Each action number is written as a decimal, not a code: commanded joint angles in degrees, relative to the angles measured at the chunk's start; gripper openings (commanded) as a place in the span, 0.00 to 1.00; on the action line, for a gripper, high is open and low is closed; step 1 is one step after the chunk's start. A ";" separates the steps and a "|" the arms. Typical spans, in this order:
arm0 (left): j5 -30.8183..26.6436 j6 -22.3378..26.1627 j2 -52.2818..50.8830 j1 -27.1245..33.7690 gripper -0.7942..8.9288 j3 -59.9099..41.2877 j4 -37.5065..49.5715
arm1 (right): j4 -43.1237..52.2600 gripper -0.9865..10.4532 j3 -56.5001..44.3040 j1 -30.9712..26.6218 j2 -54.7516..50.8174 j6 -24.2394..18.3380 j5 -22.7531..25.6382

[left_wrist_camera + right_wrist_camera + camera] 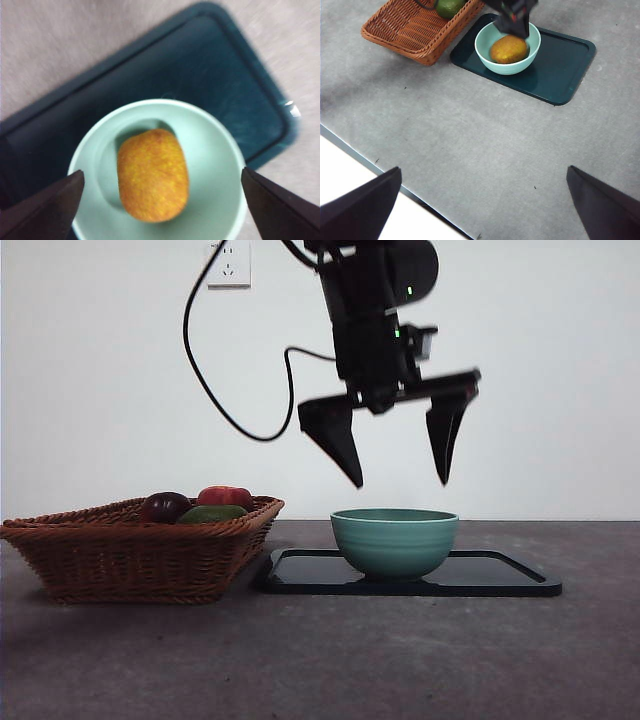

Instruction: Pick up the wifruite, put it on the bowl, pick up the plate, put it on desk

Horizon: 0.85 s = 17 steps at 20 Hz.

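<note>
Grey-brown surface carries a dark tray; on it stands the mint-green bowl with the orange-brown wifruite inside. Above the bowl hangs the left end effector — jaws wide, empty. Right end effector is wide too — well apart.

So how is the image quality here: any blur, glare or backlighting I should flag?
Left wrist view: soft and blurred, the orange-brown fruit in the mint-green bowl lacks crisp edges, with a small glare spot on the dark rectangular tray. Front view: the open left gripper reads as a dark silhouette against the bright wall. Right wrist view: sharpest and evenly lit.
</note>
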 commanded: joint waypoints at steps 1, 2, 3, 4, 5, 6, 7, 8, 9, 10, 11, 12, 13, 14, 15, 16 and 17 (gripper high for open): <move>0.00 1.14 3.23 -0.22 0.59 1.84 0.22 | 0.59 0.59 0.46 0.39 0.11 0.79 0.00; 0.00 1.22 3.78 -0.22 0.59 1.84 0.37 | 0.59 0.59 0.46 0.39 0.11 0.79 0.00; 0.00 1.29 4.09 -0.22 0.59 1.84 0.55 | 0.57 0.59 0.46 0.39 0.11 0.79 0.00; 0.00 1.29 4.35 -0.22 0.59 1.84 0.92 | 0.59 0.59 0.46 0.39 0.11 0.79 0.00; -0.04 1.29 4.61 -0.22 0.59 1.84 1.44 | 0.59 0.59 0.46 0.39 0.11 0.79 0.00; -0.24 1.27 4.76 -0.22 0.59 1.84 1.66 | 0.57 0.59 0.46 0.39 0.11 0.79 0.00; -0.44 1.27 4.94 -0.22 0.59 1.84 1.77 | 0.57 0.59 0.46 0.39 0.11 0.81 0.00; -0.44 1.27 5.14 -0.22 0.59 1.84 1.75 | 0.57 0.59 0.46 0.39 0.11 0.79 0.00; -0.44 1.29 5.49 -0.24 0.59 1.84 1.79 | 0.57 0.59 0.46 0.39 0.11 0.81 0.00; -0.44 1.27 5.88 -0.22 0.59 1.84 1.75 | 0.57 0.59 0.46 0.39 0.11 0.79 0.00; -0.44 1.27 6.21 -0.22 0.59 1.84 1.60 | 0.57 0.59 0.46 0.39 0.11 0.79 0.00; -0.44 1.29 6.69 -0.22 0.59 1.84 1.57 | 0.57 0.59 0.46 0.39 0.11 0.79 0.00; -0.44 1.27 6.95 -0.20 0.59 1.84 1.38 | 0.57 0.59 0.46 0.39 0.11 0.81 0.00; -0.48 1.27 7.32 -0.15 0.59 1.84 1.44 | 0.57 0.59 0.46 0.39 0.11 0.81 0.00; -0.48 1.27 7.61 -0.17 0.59 1.84 1.42 | 0.57 0.59 0.46 0.39 0.11 0.81 0.00; -0.48 1.27 7.89 -0.15 0.59 1.84 1.31 | 0.57 0.59 0.46 0.39 0.11 0.81 0.00; -0.48 1.27 8.09 -0.15 0.59 1.84 1.29 | 0.57 0.59 0.46 0.39 0.11 0.79 0.00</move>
